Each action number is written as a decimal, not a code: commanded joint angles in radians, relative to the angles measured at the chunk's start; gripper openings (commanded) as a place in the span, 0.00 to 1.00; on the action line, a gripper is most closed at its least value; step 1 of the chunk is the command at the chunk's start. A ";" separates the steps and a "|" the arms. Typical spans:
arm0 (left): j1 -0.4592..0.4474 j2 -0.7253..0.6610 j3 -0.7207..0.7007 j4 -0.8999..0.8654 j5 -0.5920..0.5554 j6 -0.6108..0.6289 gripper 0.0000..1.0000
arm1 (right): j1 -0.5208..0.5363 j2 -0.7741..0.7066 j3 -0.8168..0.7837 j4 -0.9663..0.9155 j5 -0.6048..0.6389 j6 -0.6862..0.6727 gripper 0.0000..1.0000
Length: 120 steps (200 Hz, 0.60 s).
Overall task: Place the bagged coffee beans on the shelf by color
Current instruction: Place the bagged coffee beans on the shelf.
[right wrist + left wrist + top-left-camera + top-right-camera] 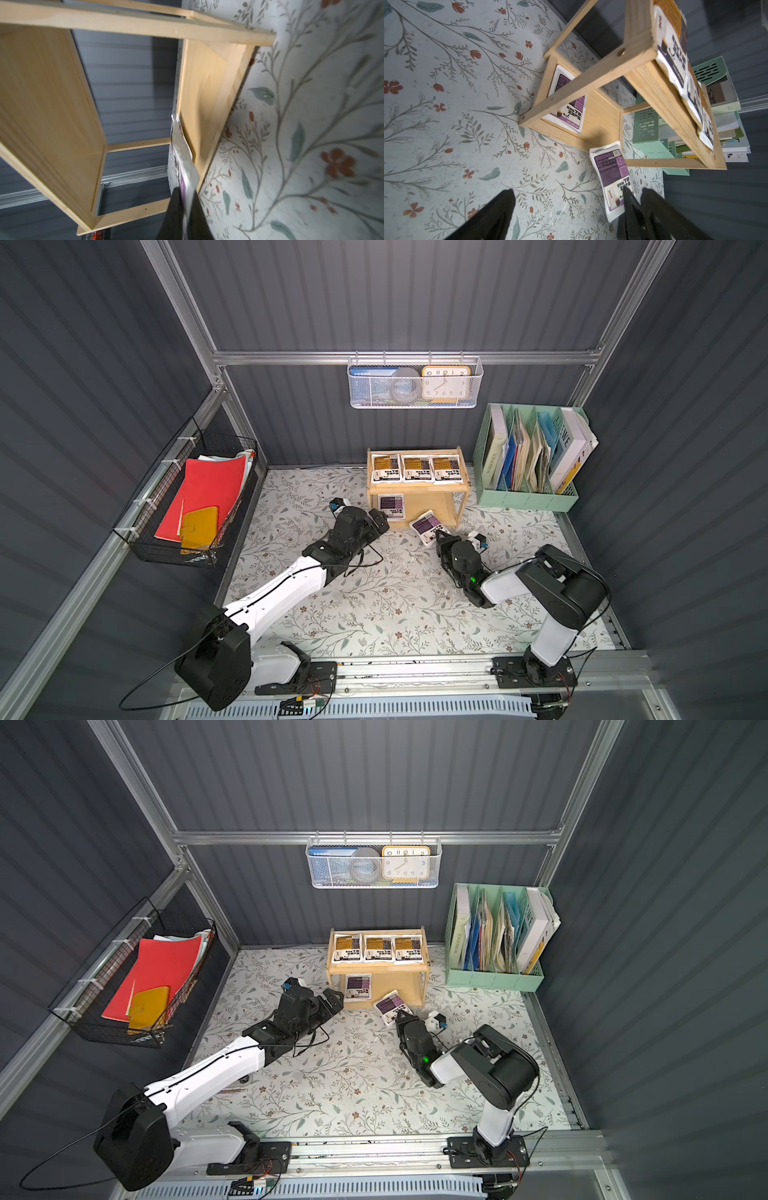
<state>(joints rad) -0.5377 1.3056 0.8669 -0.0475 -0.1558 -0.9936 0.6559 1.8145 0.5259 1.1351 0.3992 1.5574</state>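
My right gripper [440, 536] is clamped on the near end of the last purple pouch [428, 526], pinching it edge-on between the pads. The pouch runs away from me, far and slightly left, along its long axis. In the right wrist view its far end [178, 133] seems to touch the front of the shelf's [419, 489] lower board [432, 506]. I cannot tell whether it has cleared that edge.

The three yellow-orange pouches [417, 467] lie side by side in the top tray. The other purple pouch [391, 506] sits on the left half of the lower board, so the bare right half lies straight ahead of my held pouch.

I judge the coming move to be a push along that axis, far and a touch left, under the top tray. My right arm already holds the pouch. My left gripper [380, 521] hangs open and empty just beside the shelf's near left post, farther from the pouch.
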 commanded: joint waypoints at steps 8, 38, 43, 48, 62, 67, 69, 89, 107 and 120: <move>0.002 -0.006 -0.027 0.000 0.014 0.029 1.00 | -0.003 0.095 0.099 0.116 0.090 0.027 0.00; 0.002 -0.017 -0.039 -0.006 0.024 0.035 1.00 | -0.004 0.184 0.202 0.100 0.175 0.059 0.00; 0.002 -0.018 -0.043 -0.006 0.027 0.035 1.00 | -0.003 0.199 0.218 0.094 0.191 0.067 0.00; 0.003 -0.019 -0.047 -0.004 0.029 0.035 1.00 | -0.004 0.215 0.229 0.087 0.203 0.076 0.00; 0.002 -0.018 -0.054 0.001 0.034 0.038 1.00 | -0.005 0.251 0.278 0.060 0.239 0.100 0.00; 0.003 -0.017 -0.056 0.003 0.035 0.039 1.00 | -0.006 0.264 0.295 0.050 0.249 0.111 0.00; 0.003 -0.016 -0.056 0.003 0.036 0.040 1.00 | -0.006 0.269 0.301 0.046 0.253 0.113 0.00; 0.002 -0.004 -0.052 0.009 0.050 0.051 1.00 | -0.004 0.319 0.366 0.018 0.287 0.143 0.00; 0.002 0.006 -0.048 0.012 0.060 0.059 1.00 | -0.007 0.359 0.417 -0.012 0.307 0.163 0.00; 0.003 0.007 -0.049 0.018 0.066 0.061 1.00 | -0.011 0.383 0.457 -0.034 0.310 0.173 0.00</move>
<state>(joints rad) -0.5377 1.3052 0.8215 -0.0410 -0.1139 -0.9646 0.6540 2.1574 0.9241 1.1530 0.6525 1.6928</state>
